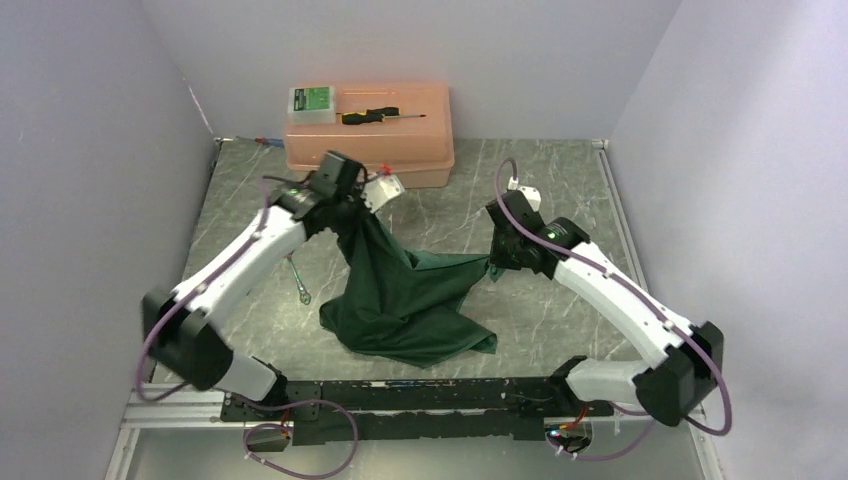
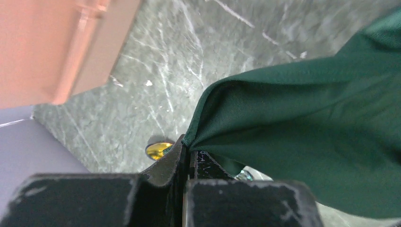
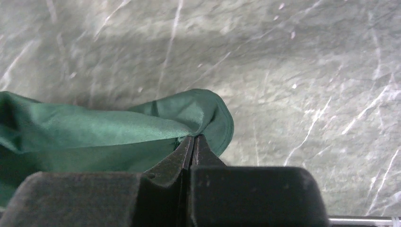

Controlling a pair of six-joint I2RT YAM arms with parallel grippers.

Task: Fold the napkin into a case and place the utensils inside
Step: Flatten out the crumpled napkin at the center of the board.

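The left gripper is pinching shut on one corner of the dark green soft cloth napkin, high near the back; the right gripper is clamping another corner, lower and to the right; the held edge is sloping down between them and the rest is sagging onto the grey marbled table; the thin silver metal utensil is lying just left of the cloth, nearer the left gripper.

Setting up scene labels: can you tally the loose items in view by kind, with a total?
Napkin: 1
Cutlery: 2 (gold-headed piece, silver piece)
Boxes: 2 (pink box, small box)
Screwdriver: 1
Total: 6
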